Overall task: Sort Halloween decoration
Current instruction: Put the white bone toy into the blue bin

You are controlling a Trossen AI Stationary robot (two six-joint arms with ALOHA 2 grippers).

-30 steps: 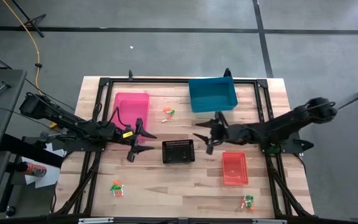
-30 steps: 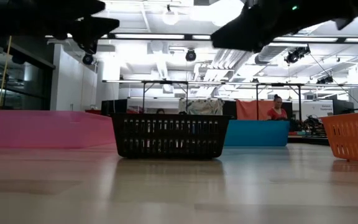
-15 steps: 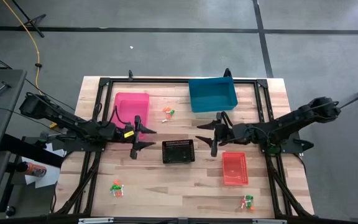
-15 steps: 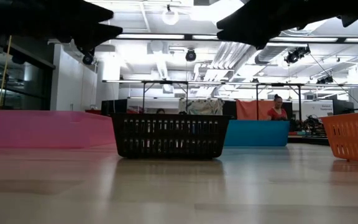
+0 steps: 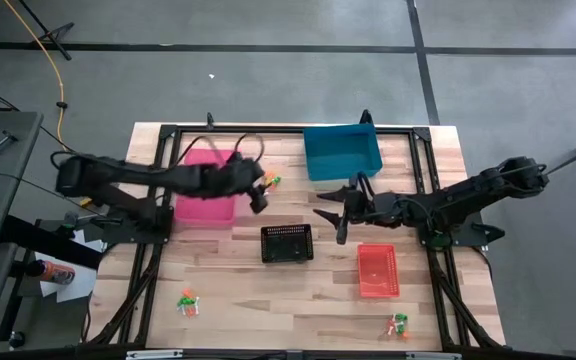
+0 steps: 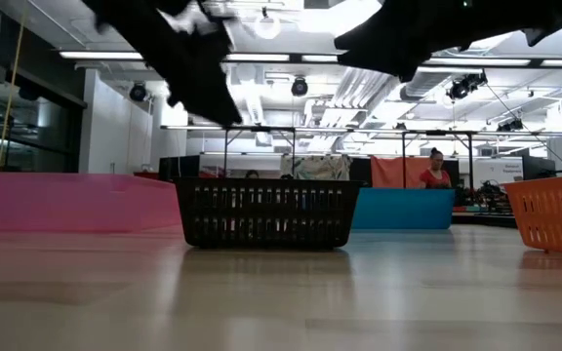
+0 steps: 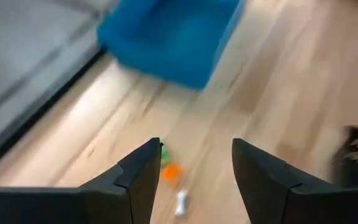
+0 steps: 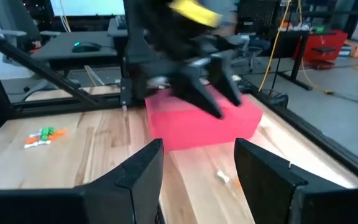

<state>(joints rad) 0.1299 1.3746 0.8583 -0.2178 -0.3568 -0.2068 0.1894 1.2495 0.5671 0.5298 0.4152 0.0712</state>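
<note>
Reaching step: the left gripper (image 5: 259,190), jaws apart and empty, hangs near the trinkets (image 5: 270,181) lying between pink bin (image 5: 208,185) and blue bin (image 5: 341,151). Next, descend and close on one. The right gripper (image 5: 336,213) waits, jaws apart, empty.

Pale wood table (image 5: 298,290), mesh black bin (image 5: 286,243)

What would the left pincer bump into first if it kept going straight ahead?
Probably the little trinkets lying on the table just ahead of the open left pincer. The blue bin sits farther along.
</note>
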